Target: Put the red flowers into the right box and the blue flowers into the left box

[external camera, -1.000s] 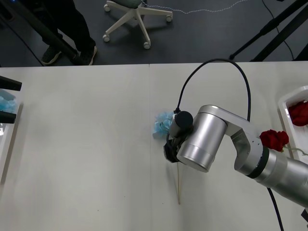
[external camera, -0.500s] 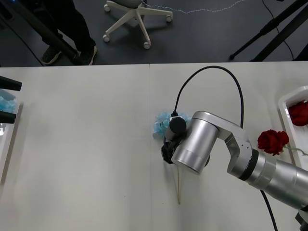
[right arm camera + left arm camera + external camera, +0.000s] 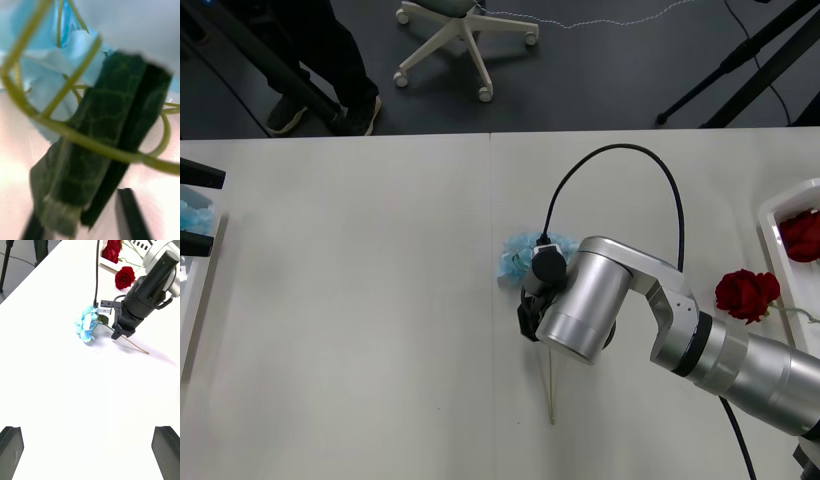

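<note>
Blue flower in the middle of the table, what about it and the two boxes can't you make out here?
Blue flower: front view, upper stem hidden under the right gripper; right wrist view, blurred close-up.
Left box: front view, cut off by the left edge, with the left gripper in front.
Right box: front view, cut off by the right edge; how many red flowers lie inside is unclear.

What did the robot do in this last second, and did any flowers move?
The right end effector moved slightly down, closing in on the stem of the blue flower; whether it grips it is unclear. The blue flower, the loose red flower and the left end effector, open at the left edge of the table, stayed put.
</note>
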Action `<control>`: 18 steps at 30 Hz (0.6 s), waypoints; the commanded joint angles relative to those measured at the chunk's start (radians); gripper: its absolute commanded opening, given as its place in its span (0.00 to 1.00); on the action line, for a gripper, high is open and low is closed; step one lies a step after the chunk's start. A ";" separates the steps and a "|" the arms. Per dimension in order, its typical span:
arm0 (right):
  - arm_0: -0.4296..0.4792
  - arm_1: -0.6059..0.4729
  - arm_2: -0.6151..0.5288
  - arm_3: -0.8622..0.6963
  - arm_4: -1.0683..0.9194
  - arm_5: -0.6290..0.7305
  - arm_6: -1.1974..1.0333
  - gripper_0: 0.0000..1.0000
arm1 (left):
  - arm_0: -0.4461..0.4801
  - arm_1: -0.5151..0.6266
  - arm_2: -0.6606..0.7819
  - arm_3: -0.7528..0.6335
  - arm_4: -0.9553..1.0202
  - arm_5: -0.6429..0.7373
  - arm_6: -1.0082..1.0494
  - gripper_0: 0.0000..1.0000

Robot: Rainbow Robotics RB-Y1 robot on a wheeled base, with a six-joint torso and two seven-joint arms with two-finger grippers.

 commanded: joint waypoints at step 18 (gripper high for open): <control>-0.033 -0.085 -0.134 -0.169 -0.157 0.021 0.024 0.00 | -0.030 0.045 -0.003 -0.012 0.012 0.005 -0.065 1.00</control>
